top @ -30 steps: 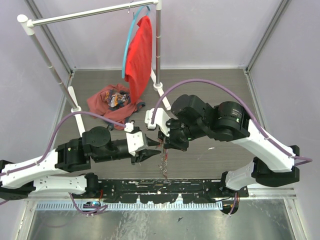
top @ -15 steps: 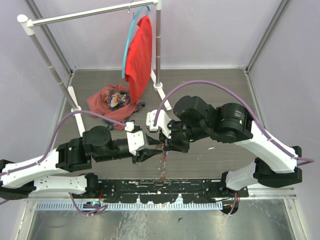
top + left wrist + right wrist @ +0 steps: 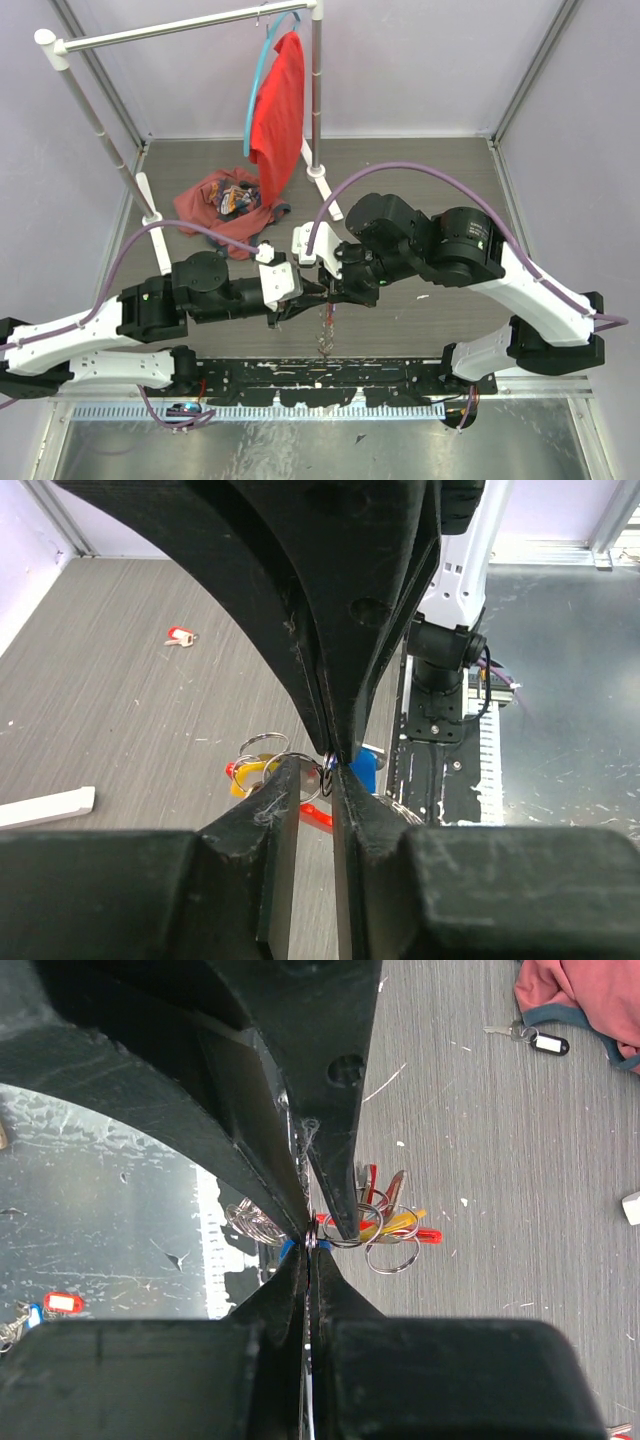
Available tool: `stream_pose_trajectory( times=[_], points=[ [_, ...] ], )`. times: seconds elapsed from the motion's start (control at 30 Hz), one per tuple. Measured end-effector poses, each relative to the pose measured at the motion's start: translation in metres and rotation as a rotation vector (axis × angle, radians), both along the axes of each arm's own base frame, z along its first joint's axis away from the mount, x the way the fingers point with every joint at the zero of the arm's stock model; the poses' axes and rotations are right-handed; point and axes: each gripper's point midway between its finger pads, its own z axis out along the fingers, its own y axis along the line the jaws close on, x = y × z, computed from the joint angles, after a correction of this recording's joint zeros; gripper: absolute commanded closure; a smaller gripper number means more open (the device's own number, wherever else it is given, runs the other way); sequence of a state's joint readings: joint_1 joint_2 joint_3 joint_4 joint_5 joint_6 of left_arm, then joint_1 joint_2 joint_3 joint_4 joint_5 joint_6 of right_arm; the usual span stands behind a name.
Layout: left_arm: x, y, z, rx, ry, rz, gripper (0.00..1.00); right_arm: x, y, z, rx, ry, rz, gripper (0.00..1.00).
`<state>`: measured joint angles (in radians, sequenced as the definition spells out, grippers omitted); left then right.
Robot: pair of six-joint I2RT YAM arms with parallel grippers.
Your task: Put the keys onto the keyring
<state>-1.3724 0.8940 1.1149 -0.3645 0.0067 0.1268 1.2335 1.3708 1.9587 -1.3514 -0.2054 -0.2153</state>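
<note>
My two grippers meet tip to tip above the table's front middle. My right gripper (image 3: 312,1250) (image 3: 329,289) is shut on a thin metal keyring (image 3: 315,1242), seen edge-on. A bunch of keys (image 3: 388,1226) with red, yellow and blue tags and loose rings hangs from it; the bunch also shows in the top view (image 3: 325,326) and the left wrist view (image 3: 256,770). My left gripper (image 3: 318,766) (image 3: 309,298) is narrowly open. Its tips sit on either side of the ring (image 3: 328,764), and one finger reaches into the bunch.
A red-tagged key (image 3: 180,636) lies on the grey floor. A key with a black fob (image 3: 530,1038) lies beside a pink garment (image 3: 222,198). A clothes rack (image 3: 180,28) holds a red shirt (image 3: 279,105). More tagged keys (image 3: 62,1302) lie on the metal front shelf.
My left gripper has edged right and up against the right gripper's tips. The right gripper shifted slightly right a second ago and has held still since, the bunch still hanging.
</note>
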Motion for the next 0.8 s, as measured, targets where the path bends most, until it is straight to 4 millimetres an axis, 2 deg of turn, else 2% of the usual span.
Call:
stream_pose_trajectory(
  times=[0.13,0.23,0.3,0.4,0.5,0.63,0.8],
  points=[
    [0.000,-0.003,-0.002,0.009,0.002,-0.004,0.81,-0.001,-0.001,-0.001,-0.001,0.000,0.002,0.99],
    [-0.001,-0.004,-0.002,0.010,0.004,-0.007,0.89,-0.001,-0.002,-0.001,-0.001,-0.001,0.000,0.99],
    [-0.001,-0.004,-0.002,0.012,0.004,-0.011,0.98,-0.001,-0.002,-0.001,0.000,-0.002,0.000,0.99],
    [-0.002,-0.004,-0.003,0.016,0.009,-0.013,1.00,-0.001,-0.003,-0.002,0.000,-0.003,0.000,0.98],
    [-0.002,-0.004,-0.003,0.017,0.012,-0.013,1.00,-0.001,-0.003,-0.001,0.004,-0.006,-0.002,0.81],
    [0.000,-0.004,-0.001,0.009,0.019,0.001,1.00,0.002,-0.002,0.003,0.032,-0.019,-0.018,0.67],
    [0.004,-0.002,0.011,-0.040,0.031,0.031,1.00,0.007,-0.001,0.020,0.138,-0.062,-0.061,0.57]
  ],
)
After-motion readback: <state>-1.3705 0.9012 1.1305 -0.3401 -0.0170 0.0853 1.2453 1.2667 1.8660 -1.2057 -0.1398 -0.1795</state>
